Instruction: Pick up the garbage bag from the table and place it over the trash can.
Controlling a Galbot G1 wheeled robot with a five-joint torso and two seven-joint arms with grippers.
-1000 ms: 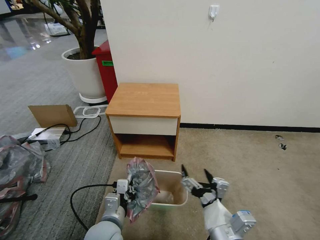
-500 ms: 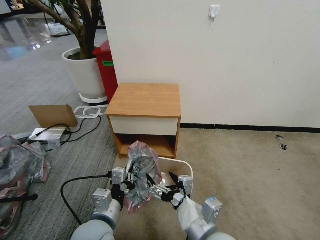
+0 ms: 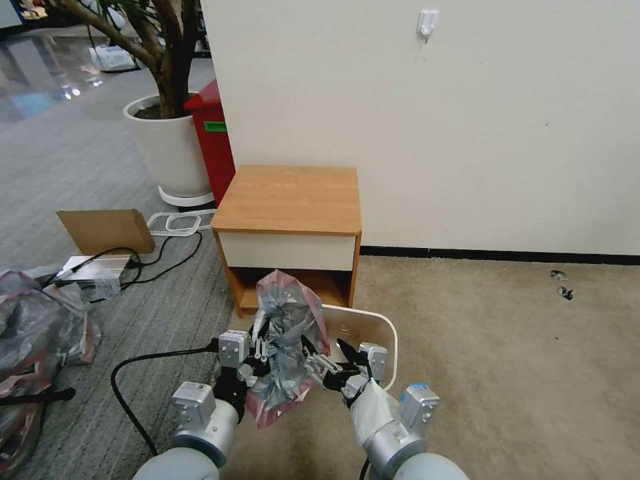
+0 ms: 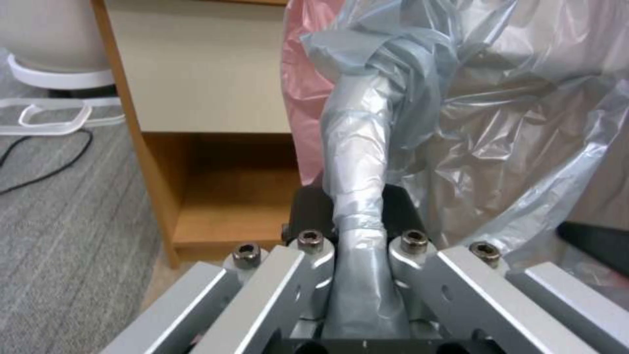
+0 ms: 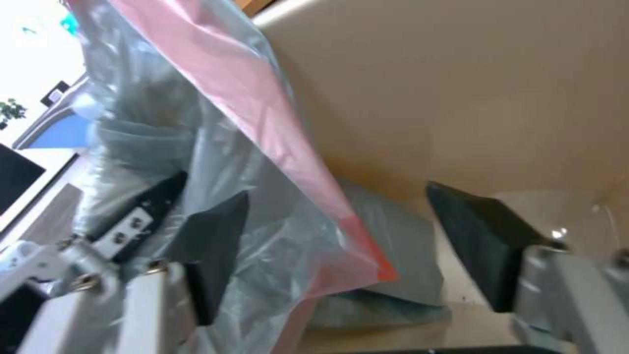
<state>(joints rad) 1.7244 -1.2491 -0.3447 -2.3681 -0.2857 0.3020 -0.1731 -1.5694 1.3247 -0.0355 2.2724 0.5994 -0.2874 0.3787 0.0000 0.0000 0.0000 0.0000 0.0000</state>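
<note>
The left gripper [image 3: 257,347] is clamped on a twisted neck of the garbage bag [image 3: 287,343], holding it up in front of the table [image 3: 290,200], just beside the trash can [image 3: 383,330] at its left rim. The right gripper [image 3: 327,357] has its fingers spread apart, one against the bag's film, the other over the bin's mouth. Bare carpet lies open to the right of the bin; a heap of bags [image 3: 40,333] sits well apart at left.

The left wrist view shows the bunched plastic [image 4: 357,196] pinched between metal fingers [image 4: 314,260]. The right wrist view shows the pink edge [image 5: 275,142] draped between the black pads [image 5: 216,241], the bin's beige inner wall [image 5: 471,93] beyond.
</note>
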